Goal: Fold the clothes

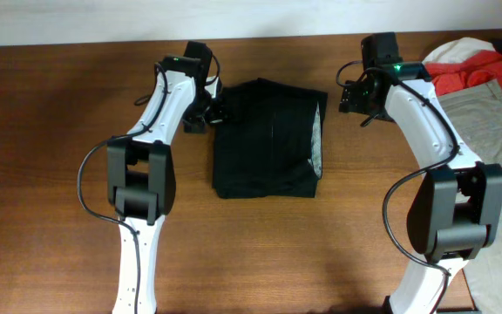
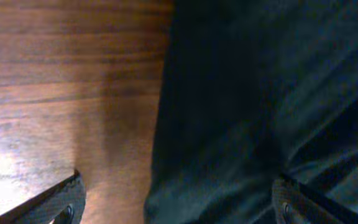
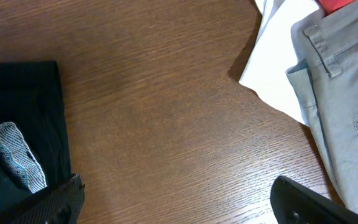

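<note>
The black garment (image 1: 268, 139) lies folded into a rough rectangle on the middle of the wooden table, with a grey-checked lining showing at its right edge (image 1: 319, 139). My left gripper (image 1: 212, 112) is open at the garment's upper left edge; in the left wrist view its fingers (image 2: 179, 208) straddle the black cloth's edge (image 2: 260, 106). My right gripper (image 1: 353, 98) is open and empty over bare wood, just right of the garment's upper right corner. The right wrist view shows the black garment (image 3: 17, 106) at left and the fingers (image 3: 179, 202) apart.
A pile of clothes lies at the table's right edge: khaki-grey trousers (image 1: 486, 113), a red piece (image 1: 469, 71) and a white piece (image 1: 460, 48). In the right wrist view the trousers (image 3: 347, 93) and white cloth (image 3: 278, 56) are at the right. The table's (image 1: 50, 174) far edge runs along the top.
</note>
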You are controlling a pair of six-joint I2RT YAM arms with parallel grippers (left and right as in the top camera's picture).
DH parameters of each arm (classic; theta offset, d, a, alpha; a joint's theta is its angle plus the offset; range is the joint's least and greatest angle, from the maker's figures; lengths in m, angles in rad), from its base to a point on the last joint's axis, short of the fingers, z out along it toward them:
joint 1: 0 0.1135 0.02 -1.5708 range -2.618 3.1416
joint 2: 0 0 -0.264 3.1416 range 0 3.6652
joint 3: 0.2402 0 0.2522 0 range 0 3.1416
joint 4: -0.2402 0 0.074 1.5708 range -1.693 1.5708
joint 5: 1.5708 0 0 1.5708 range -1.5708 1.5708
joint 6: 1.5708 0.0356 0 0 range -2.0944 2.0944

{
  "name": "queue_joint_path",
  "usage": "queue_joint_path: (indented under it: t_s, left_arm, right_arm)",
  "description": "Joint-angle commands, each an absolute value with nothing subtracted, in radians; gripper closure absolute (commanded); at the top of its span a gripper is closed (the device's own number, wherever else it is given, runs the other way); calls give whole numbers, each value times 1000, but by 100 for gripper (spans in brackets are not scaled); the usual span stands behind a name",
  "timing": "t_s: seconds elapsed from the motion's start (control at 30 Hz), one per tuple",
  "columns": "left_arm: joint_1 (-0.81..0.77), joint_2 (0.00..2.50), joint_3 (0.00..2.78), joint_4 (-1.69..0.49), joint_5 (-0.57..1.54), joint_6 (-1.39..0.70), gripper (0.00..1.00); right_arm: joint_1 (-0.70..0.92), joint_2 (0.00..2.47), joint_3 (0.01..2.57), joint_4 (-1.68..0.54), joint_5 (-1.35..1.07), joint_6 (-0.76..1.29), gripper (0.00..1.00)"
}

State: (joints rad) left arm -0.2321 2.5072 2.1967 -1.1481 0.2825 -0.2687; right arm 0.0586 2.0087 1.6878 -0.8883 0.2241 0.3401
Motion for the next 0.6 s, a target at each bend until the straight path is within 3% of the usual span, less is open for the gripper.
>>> queue_joint_path:
  t_s: [0.0,0.07,0.13,0.2,0.23,0.3,0.4,0.57]
  left_arm:
    - [-236,2504,2136,-1100,187,-252,6]
    - [-234,2503,2136,-1099,143,-253,6]
    - [-235,2503,2136,-1104,324,-252,10]
    - [-235,2504,2136,-1116,376,-252,30]
    - [-236,2504,2131,-1114,378,-252,60]
    - [-236,2504,2130,-1095,378,-252,99]
    - [-196,2504,2130,-1021,363,-317,99]
    - [109,2504,2131,-976,102,-397,99]
  right_arm:
    - [57,2004,1702,-890,241,345,1]
    - [57,2004,1702,-890,241,345,1]
    - [57,2004,1702,-890,241,345,2]
    - [57,2004,1702,-890,241,345,1]
    - [57,2004,1702,-890,241,345,1]
    - [57,2004,1702,-890,241,345,1]
    - [57,2004,1702,-890,241,345,1]
    - [57,2004,1702,-890,241,345,1]
